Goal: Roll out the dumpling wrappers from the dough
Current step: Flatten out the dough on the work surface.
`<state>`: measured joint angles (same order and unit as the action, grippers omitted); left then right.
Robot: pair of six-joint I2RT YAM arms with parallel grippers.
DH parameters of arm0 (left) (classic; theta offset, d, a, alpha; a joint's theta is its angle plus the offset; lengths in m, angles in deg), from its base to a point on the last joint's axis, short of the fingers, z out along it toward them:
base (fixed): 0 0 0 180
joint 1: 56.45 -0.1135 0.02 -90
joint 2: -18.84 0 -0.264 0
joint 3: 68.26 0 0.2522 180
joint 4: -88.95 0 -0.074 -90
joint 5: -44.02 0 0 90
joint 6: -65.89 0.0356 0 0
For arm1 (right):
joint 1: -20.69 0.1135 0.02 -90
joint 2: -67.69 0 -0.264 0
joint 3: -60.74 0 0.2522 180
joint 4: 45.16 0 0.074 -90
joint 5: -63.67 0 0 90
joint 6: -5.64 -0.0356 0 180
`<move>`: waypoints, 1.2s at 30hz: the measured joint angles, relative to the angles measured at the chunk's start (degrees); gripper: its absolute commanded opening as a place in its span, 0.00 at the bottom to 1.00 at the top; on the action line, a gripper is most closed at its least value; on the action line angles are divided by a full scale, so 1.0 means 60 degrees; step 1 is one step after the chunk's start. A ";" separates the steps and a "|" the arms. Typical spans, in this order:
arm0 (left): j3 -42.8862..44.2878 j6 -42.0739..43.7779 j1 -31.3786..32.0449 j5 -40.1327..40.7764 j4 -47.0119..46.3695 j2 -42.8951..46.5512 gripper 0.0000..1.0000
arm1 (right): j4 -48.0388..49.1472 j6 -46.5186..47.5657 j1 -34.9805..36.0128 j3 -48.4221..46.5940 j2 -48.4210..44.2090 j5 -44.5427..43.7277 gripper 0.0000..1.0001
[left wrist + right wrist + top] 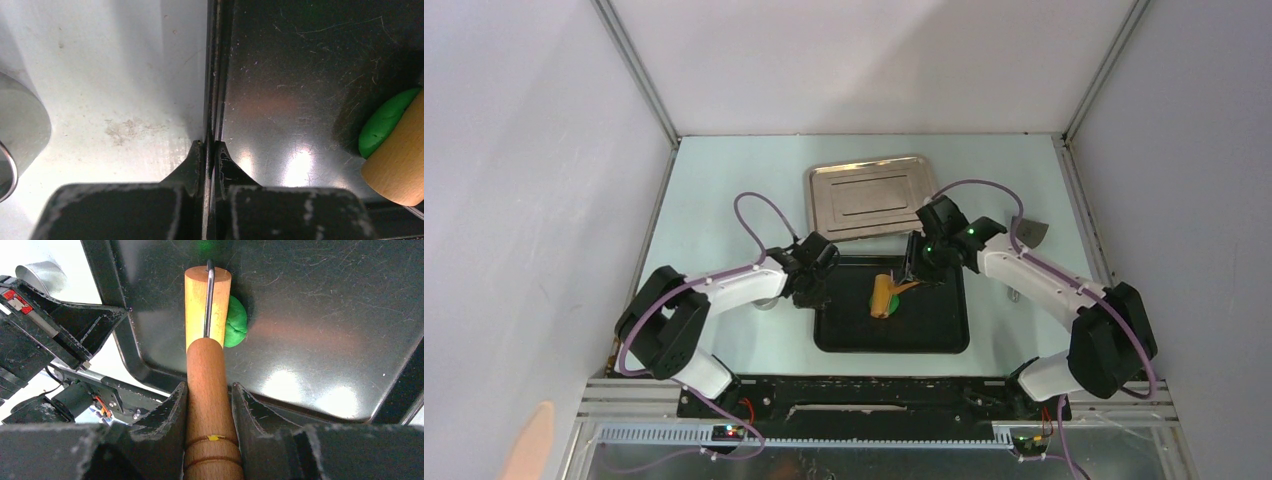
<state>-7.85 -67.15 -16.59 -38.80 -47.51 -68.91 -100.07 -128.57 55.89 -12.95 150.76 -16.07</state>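
A small bright green lump of dough (236,327) lies on the black tray (325,315), seen also as dough (384,125) from the left wrist. The tan wooden roller head (197,300) rests on top of the dough. My right gripper (210,390) is shut on the roller's handle (210,370). My left gripper (210,147) is shut on the black tray's left rim (214,75), one finger outside it and one inside. From above, the roller (883,296) lies near the tray's middle. No dumpling wrappers are in view.
A silver tray (869,195) lies upside down behind the black tray (924,335). A metal cup (20,130) stands just left of the black tray. A grey scraper (1032,233) lies at the right, near the enclosure wall.
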 measured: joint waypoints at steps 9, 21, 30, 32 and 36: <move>-0.0036 -0.0080 0.0040 -0.0284 -0.0572 -0.0062 0.00 | -0.0335 0.0011 -0.0219 0.0164 -0.0463 -0.0222 0.00; -0.0109 -0.0102 0.0098 -0.0382 -0.0820 -0.0058 0.00 | -0.0845 0.0342 -0.0208 0.0007 -0.0688 -0.0426 0.00; -0.0353 -0.0175 0.0098 -0.0375 -0.1104 0.0127 0.00 | -0.1173 0.0696 0.0004 -0.0178 -0.0670 -0.0627 0.00; -0.0386 -0.0175 0.0098 -0.0375 -0.1137 0.0146 0.00 | -0.1220 0.0692 0.0058 -0.0266 -0.0565 -0.0696 0.00; -0.0430 -0.0178 0.0098 -0.0372 -0.1147 0.0182 0.00 | -0.1253 0.0688 0.0004 -0.0346 -0.0441 -0.0667 0.00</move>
<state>-10.43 -68.22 -16.00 -41.03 -54.40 -67.82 -107.59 -124.44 55.91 -15.02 148.11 -20.07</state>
